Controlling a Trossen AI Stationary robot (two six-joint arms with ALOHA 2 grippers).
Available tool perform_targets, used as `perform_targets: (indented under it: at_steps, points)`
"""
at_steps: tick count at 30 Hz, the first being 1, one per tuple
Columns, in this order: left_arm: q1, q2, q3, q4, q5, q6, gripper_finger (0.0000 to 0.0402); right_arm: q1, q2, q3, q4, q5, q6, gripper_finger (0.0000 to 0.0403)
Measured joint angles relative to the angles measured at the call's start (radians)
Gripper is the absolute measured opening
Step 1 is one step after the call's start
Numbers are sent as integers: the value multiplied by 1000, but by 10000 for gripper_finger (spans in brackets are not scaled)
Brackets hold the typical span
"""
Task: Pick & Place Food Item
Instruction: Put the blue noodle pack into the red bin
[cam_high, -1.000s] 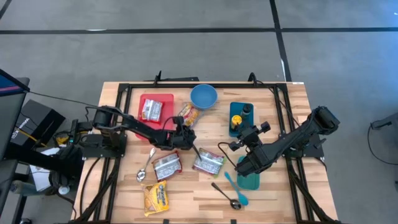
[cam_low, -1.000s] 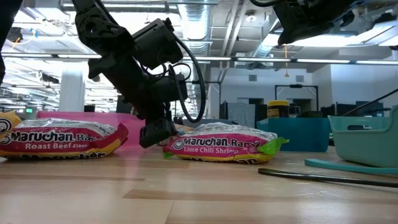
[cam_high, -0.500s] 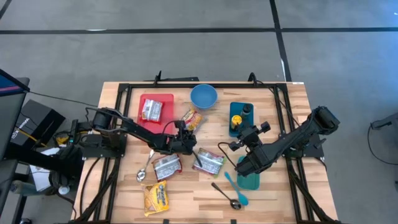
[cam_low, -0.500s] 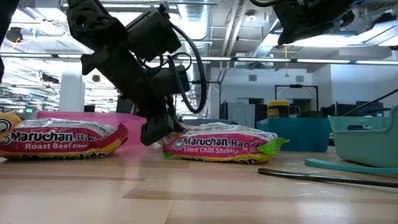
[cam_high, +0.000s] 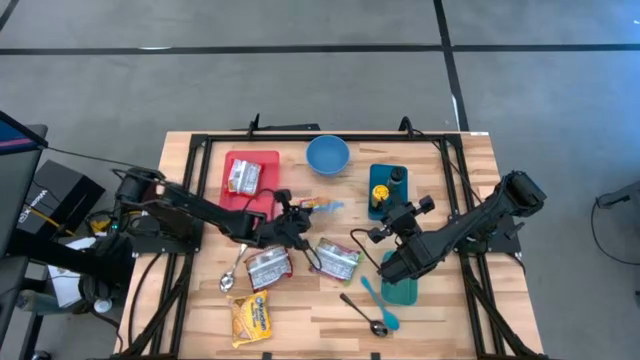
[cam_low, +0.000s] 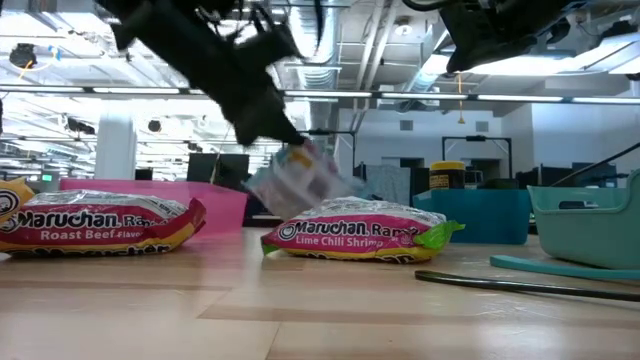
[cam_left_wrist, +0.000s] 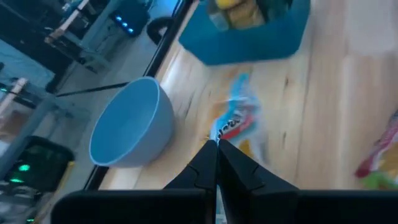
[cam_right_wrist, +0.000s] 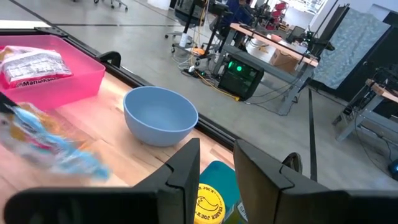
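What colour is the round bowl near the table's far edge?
Light blue bowl, plain inside and out; the right wrist view shows it best.

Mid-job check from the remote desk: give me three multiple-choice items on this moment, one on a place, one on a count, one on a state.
1. Where does the blue bowl stand?
A. on the red tray
B. on the table's far side, between the red tray and the teal bin
C. beside the spoons

2. How many ramen packets lie in the red tray?
A. one
B. two
C. none

3. What is the left gripper doing?
A. hanging open
B. resting on the table
C. shut on a snack packet, lifted off the table

Answers:
1 B, the high view shows it between them.
2 A, a single packet lies there.
3 C, the low view shows the packet hanging in the air.
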Motion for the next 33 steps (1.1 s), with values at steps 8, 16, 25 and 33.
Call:
perform_targets:
  at_steps: [8,16,25,33]
  points:
    - [0,-170,0,-24,26,-14,0,0,0,0,0,0,2,92]
    - [3,-326,0,-75,24,-14,0,0,0,0,0,0,0,92]
    - [36,-481,0,-160,-96,-42,0,0,0,0,0,0,1,92]
    - [124,-545,0,-258,-168,-149,0,0,0,0,2,0,2,92]
